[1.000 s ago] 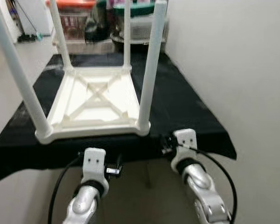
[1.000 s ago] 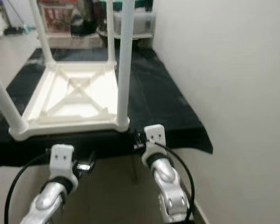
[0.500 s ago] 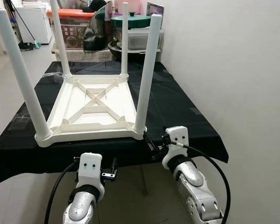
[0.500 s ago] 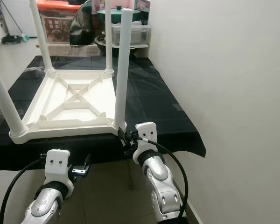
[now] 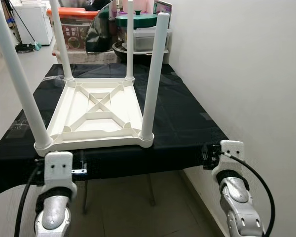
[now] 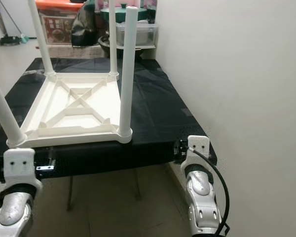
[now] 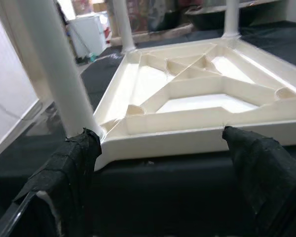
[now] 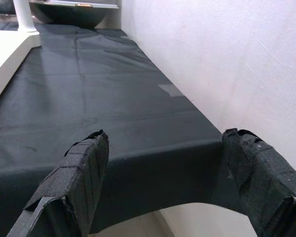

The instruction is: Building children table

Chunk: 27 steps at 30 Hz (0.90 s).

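L gripper (image 7: 160, 148) agape at table (image 7: 187, 98) edge (wrist cam).

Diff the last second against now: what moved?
Both arms spread apart. The left hand went out to the robot's left, now facing the near-left corner of the upturned white table. The right hand swung right, away from the table's near-right leg, and now faces the bare black cloth by the wall. Both hands are open and empty. The table stayed put with four legs up.
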{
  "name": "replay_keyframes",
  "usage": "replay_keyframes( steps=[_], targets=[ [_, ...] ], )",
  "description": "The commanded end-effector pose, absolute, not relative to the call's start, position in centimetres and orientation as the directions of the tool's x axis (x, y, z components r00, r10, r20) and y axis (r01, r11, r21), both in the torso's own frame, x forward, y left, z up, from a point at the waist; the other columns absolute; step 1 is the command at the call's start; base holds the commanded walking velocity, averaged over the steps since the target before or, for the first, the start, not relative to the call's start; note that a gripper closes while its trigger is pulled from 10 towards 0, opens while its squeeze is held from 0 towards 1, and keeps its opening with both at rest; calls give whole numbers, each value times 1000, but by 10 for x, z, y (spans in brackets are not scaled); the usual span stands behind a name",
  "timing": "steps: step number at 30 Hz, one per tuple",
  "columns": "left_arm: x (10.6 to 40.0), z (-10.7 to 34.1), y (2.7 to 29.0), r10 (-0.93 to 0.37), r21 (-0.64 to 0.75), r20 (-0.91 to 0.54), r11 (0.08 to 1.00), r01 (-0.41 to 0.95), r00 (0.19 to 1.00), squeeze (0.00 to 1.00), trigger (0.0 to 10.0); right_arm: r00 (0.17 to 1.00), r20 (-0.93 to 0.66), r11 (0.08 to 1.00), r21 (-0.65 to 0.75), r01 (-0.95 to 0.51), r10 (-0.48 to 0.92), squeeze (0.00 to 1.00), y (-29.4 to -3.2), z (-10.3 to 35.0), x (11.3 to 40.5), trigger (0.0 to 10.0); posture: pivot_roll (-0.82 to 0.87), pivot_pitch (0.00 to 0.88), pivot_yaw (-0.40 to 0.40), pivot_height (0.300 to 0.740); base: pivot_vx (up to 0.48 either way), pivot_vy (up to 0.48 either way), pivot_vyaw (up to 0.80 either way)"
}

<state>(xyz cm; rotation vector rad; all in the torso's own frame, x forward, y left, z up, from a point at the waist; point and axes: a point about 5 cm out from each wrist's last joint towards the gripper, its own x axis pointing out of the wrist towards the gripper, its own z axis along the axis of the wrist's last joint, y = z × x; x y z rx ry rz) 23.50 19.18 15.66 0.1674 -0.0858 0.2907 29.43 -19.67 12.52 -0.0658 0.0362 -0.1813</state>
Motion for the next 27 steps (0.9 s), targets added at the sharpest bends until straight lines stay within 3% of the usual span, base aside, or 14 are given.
replay_keyframes(
  steps=[1, 27],
  targets=[
    [236, 155, 195, 294, 161, 98, 938, -307, 951, 0, 10000, 982, -19, 981, -62, 185, -186, 0, -196, 126, 296, 10000, 164, 0, -76, 740, 274, 0, 0],
    [239, 159, 198, 319, 137, 127, 932, -335, 939, 0, 10000, 985, 21, 985, -36, 171, -170, 0, -191, 134, 314, 10000, 173, 0, -78, 740, 305, 0, 0]
  ],
)
